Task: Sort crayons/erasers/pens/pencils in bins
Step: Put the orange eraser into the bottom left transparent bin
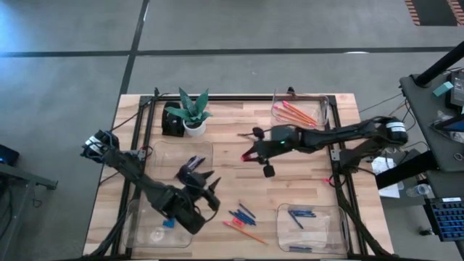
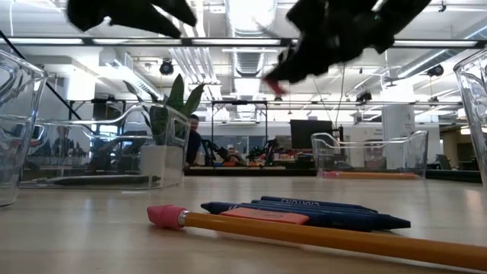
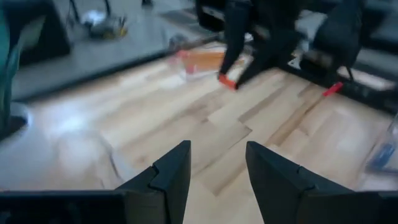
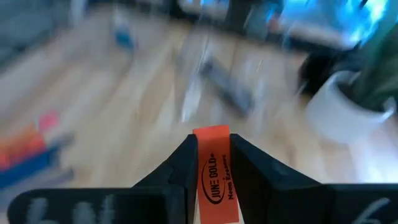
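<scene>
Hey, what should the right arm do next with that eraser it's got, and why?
Probably carry it on toward the near-left bin. The right gripper is shut on an orange eraser above mid-table, and a small blue piece, seemingly an eraser, already lies in that bin. The left gripper hovers open beside it, so approach carefully.

You've got a green plant (image 1: 193,107) in a white pot (image 1: 193,127) near the table's far-left corner, with a black box (image 1: 172,120) touching it on the left side. The tabletop (image 1: 232,185) is light wood planks inside a black frame (image 1: 239,97). Grey floor (image 1: 217,43) around it, with dark seam lines (low view shows an office room behind).
</scene>
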